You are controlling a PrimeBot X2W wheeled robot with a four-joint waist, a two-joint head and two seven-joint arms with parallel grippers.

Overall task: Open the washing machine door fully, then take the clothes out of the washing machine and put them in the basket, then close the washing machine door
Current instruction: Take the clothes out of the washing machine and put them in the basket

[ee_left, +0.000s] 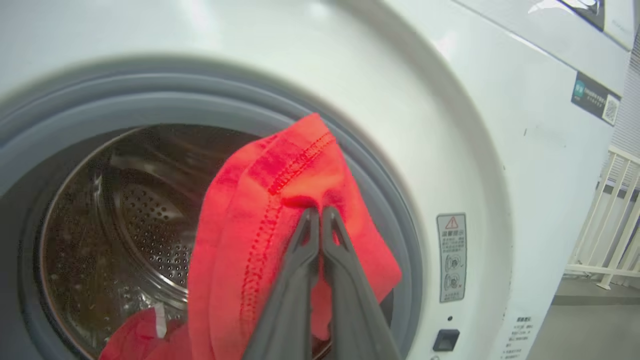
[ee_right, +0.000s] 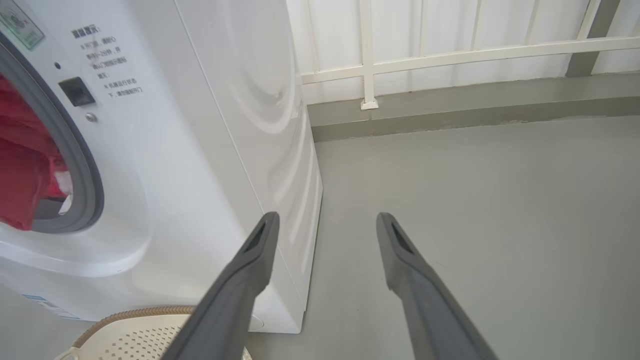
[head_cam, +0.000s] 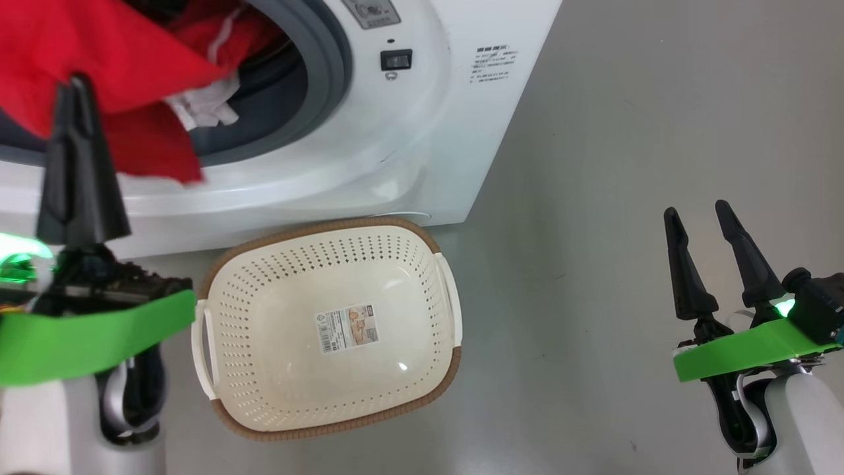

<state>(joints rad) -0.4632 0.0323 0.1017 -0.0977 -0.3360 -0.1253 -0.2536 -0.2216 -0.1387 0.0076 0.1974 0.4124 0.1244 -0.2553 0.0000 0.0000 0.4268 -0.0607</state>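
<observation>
Pinches a stitched fold of the clothes [ee_left: 260, 190] in the left claw [ee_left: 320, 212], tips pressed together, at the mouth of the washing machine [ee_left: 475, 125]. Leaves more red fabric trailing over the gasket [ee_left: 150, 95] and low in the drum [ee_left: 140, 210]. Holds the right claw [head_cam: 696, 208] spread and empty above the floor [head_cam: 626, 132], well apart. Finds the basket [head_cam: 323, 227] bare, just below the machine front. Judges opening done, unloading barely begun, closing the door yet to come.

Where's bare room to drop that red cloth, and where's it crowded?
Free: inside the basket, bare but for its sticker; the floor between the basket and the open right tool. Crowded: the mouth of the washing machine, where red clothes hang, pinched by the left tool.
</observation>
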